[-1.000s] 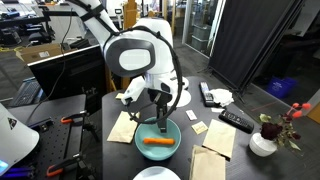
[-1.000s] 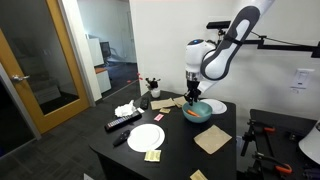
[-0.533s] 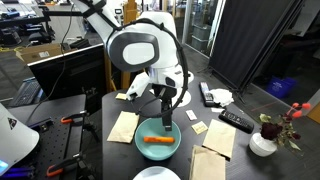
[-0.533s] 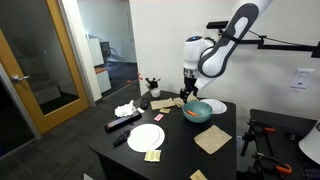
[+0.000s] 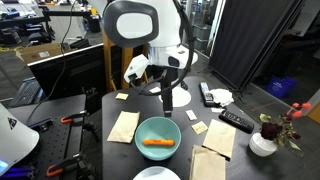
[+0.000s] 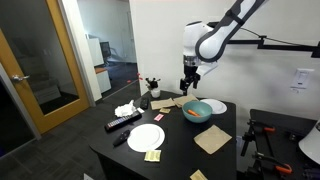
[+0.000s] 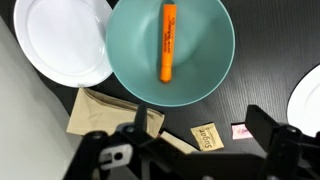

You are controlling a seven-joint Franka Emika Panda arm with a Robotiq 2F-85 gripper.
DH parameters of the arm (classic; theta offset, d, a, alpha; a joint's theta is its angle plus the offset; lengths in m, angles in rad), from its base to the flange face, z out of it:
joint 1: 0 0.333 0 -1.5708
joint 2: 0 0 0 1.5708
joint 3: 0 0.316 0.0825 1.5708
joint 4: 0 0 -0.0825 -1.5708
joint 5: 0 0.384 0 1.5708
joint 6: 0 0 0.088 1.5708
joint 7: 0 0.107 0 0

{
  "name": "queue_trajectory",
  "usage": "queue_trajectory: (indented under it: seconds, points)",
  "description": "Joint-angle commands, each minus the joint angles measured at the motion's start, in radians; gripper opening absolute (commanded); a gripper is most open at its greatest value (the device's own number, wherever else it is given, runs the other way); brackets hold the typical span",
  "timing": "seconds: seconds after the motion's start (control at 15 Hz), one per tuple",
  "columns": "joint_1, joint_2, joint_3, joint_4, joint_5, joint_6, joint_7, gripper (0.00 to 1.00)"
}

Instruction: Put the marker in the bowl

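The orange marker lies flat on the bottom of the teal bowl. Nothing touches it. In both exterior views my gripper hangs well above the table, over the bowl's far rim and pointing down. In the wrist view my gripper stands open, its dark fingers wide apart with two small packets on the black table between them. The bowl and marker fill the upper middle of that view.
A white plate touches the bowl's side and another white plate lies nearer the table front. Brown napkins, a sugar packet, black remotes and a potted plant surround the bowl.
My gripper opened beside the marker in the bowl, then rose up and back from the bowl. The marker stayed lying in the bowl.
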Motion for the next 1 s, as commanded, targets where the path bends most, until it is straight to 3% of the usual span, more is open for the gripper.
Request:
queue_trajectory:
  seconds: [0.0, 0.4, 0.93]
  points:
    - [-0.035, -0.078, 0.032, 0.023, 0.021, -0.120, -0.078, 1.00]
    - [-0.058, -0.137, 0.054, 0.043, 0.029, -0.201, -0.152, 1.00]
    - [-0.059, -0.111, 0.058, 0.041, 0.002, -0.164, -0.117, 1.00]
